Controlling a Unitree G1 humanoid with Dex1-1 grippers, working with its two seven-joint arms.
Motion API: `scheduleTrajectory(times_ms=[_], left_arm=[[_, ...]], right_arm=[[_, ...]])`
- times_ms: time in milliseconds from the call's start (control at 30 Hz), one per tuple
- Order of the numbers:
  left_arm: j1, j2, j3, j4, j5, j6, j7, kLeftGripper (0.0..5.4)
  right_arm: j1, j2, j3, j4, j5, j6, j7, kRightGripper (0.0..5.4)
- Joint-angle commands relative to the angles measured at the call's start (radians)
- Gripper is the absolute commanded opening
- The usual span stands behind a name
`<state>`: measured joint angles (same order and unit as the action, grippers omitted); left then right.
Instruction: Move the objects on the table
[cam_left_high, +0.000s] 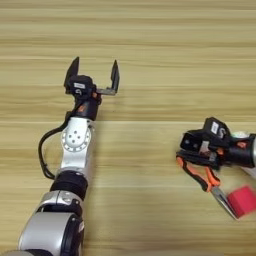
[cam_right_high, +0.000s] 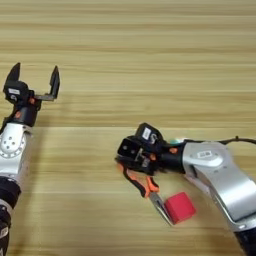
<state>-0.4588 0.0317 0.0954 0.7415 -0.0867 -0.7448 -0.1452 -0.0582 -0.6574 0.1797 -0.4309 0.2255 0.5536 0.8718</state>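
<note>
Pliers (cam_left_high: 207, 179) lie at the right of the table (cam_left_high: 150, 30) in the left eye view, orange-and-black handles toward the middle, metal nose pointing down-right until it touches or nearly touches the red cube (cam_left_high: 244, 201). The right gripper (cam_left_high: 192, 150) sits right over the handles; whether its fingers are clamped on them or merely above them I cannot tell. The left gripper (cam_left_high: 95, 75) hangs well apart, up on the left, its two black fingers spread wide with nothing between them. In the right eye view the same things sit further left: the pliers (cam_right_high: 145, 184) run from under the right gripper (cam_right_high: 131, 156) to the cube (cam_right_high: 180, 207), and the left gripper (cam_right_high: 34, 80) gapes near the left edge. A sliver of green and white shows behind the right arm, too hidden to name. Likely the pliers are stiff, fairly heavy and nose-weighted, so a hold across both rubbery handles near the pivot should keep them from swinging; the cube looks light and easily nudged.
</note>
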Motion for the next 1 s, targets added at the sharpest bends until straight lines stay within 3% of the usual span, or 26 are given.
scheduleTrajectory(times_ms=[33, 267, 400, 533, 767, 1000], left_arm=[[-0.02, 0.007, 0.001, 0.015, 0.0, 0.012, -0.007, 5.4], [-0.026, 0.008, 0.004, 0.03, 0.001, 0.005, -0.008, 5.4], [-0.03, 0.01, 0.006, 0.04, 0.0, 0.001, -0.01, 5.4], [-0.033, 0.013, 0.009, 0.047, -0.002, -0.002, -0.014, 5.4], [-0.036, 0.019, 0.017, 0.06, -0.007, -0.007, -0.025, 5.4], [-0.038, 0.022, 0.023, 0.066, -0.009, -0.011, -0.031, 5.4]], right_arm=[[0.078, -0.068, -0.096, -0.004, 0.034, -0.066, 0.04, 2.48], [0.187, -0.14, -0.293, 0.082, 0.064, -0.179, 0.086, 2.48], [0.188, -0.163, -0.409, 0.158, 0.098, -0.228, 0.11, 2.48], [0.186, -0.183, -0.479, 0.251, 0.103, -0.271, 0.124, 2.48], [0.094, -0.178, -0.431, 0.616, -0.007, -0.379, 0.081, 2.48], [0.02, -0.15, -0.392, 0.774, -0.033, -0.428, 0.063, 2.48]])
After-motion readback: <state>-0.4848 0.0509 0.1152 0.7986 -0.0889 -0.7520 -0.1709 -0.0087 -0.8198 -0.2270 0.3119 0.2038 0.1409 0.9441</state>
